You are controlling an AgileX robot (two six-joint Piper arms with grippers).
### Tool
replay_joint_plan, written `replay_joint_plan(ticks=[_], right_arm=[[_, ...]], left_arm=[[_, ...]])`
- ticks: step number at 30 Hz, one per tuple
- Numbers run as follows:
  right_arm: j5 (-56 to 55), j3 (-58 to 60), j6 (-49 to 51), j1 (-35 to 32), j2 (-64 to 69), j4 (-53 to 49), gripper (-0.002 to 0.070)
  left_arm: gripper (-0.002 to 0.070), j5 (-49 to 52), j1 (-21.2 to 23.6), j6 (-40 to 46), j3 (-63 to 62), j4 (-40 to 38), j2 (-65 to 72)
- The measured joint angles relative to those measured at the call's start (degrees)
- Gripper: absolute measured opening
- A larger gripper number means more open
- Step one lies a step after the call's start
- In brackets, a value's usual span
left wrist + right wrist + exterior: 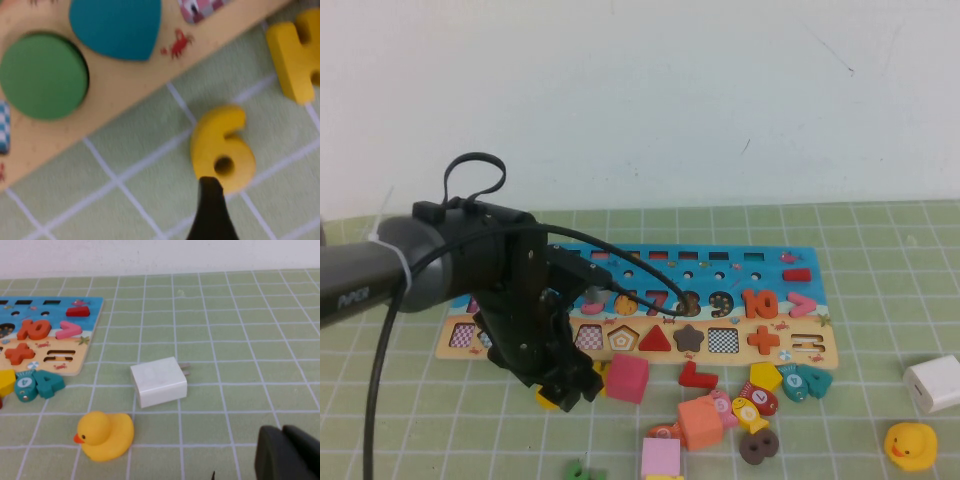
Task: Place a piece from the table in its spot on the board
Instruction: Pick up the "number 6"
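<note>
So the left gripper (565, 385) is hanging low over the surface just off the board's near edge, and the yellow 6 (221, 148) is lying flat on the surface right below it, with one finger (212, 212) just at its edge — I can't tell how the jaws stand. Looks like the pickup step, so next it needs a clean pinch on the 6, then a lift over to the board (460, 345). The right gripper (287, 452) is parked near the surface's near right corner by the duck (104, 435) and white charger (159, 381); jaws unclear too.
</note>
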Motion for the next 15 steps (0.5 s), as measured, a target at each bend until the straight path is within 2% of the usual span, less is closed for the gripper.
replay_joint_plan(ticks=[15], right_arm=[[0.0,0.0,0.0,0.0,0.0,0.0,-0.0001]], left_arm=[[0.0435,-4.5,0.0,-2.0,-0.3,4.4,4.8]])
